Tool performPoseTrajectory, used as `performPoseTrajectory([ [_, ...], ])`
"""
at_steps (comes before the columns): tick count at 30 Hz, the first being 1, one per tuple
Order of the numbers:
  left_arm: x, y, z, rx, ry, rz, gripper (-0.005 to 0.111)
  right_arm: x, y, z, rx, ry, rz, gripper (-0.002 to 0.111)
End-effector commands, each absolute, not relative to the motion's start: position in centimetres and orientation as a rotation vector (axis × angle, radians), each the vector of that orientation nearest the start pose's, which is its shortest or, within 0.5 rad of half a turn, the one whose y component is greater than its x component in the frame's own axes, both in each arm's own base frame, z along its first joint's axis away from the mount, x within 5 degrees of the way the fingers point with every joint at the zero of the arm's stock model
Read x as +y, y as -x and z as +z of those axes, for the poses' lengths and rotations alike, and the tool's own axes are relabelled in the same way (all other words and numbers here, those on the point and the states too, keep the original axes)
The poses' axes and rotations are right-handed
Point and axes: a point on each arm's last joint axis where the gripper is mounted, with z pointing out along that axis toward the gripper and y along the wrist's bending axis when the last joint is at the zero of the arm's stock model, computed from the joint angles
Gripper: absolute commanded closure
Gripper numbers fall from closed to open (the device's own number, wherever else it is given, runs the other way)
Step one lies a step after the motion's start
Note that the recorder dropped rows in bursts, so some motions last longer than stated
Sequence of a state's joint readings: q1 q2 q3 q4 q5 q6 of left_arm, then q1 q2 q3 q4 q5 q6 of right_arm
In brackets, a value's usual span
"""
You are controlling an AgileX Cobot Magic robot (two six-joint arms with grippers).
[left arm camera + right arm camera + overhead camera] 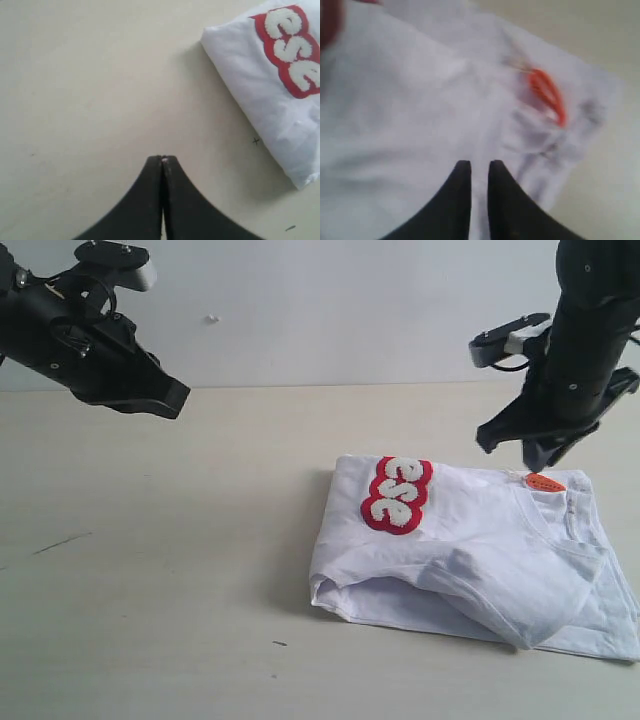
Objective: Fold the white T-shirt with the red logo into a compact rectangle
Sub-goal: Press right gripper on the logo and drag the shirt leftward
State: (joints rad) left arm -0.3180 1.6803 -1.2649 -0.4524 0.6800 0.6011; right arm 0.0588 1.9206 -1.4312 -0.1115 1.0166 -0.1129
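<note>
The white T-shirt (480,550) lies folded into a thick bundle on the right of the table. The red logo (397,493) shows on its top near the far left corner, and the orange neck tag (545,482) sits at the far right. My right gripper (540,455) is moving fast well above the shirt, and its jaws stand a narrow gap apart with nothing between them. In the right wrist view the gripper (479,165) is over blurred white cloth (410,100) beside the tag (547,95). My left gripper (163,159) is shut and empty over bare table, away from the shirt (260,90) and logo (292,47).
The pale table (150,570) stretches bare to the left of the shirt, with a few small dark marks. A white wall stands behind. My left arm (100,350) is raised at the far left, high above the table.
</note>
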Motion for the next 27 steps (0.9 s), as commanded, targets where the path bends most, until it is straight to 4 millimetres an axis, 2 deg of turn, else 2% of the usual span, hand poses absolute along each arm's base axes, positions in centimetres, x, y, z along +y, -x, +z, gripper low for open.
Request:
performPoseTrajectory([
  [1, -13.7, -33.6, 27.0, 2.385, -0.795, -0.396, 0.107, 3.1, -38.7, 18.6, 2.936, 0.425, 0.118, 0.108],
  [6, -13.8, -33.5, 27.0, 2.385, -0.8, -0.416, 0.107, 4.0, -39.4, 16.2, 2.927, 0.459, 0.248, 0.108],
  [8, -14.0, -33.4, 26.8, 2.383, -0.813, -0.446, 0.107, 4.9, -39.5, 15.0, 2.938, 0.488, 0.313, 0.108],
  [15, -16.4, -32.8, 24.4, 2.381, -1.034, -0.572, 0.107, 7.5, -39.2, 10.5, 3.022, 0.644, 0.299, 0.108],
  [20, -16.7, -32.6, 24.0, 2.38, -1.081, -0.542, 0.107, 9.1, -38.9, 9.8, 3.005, 0.747, 0.299, 0.108],
  [27, -16.4, -32.8, 24.0, 2.385, -1.09, -0.515, 0.107, 12.9, -38.3, 9.8, 2.902, 0.948, 0.282, 0.108],
])
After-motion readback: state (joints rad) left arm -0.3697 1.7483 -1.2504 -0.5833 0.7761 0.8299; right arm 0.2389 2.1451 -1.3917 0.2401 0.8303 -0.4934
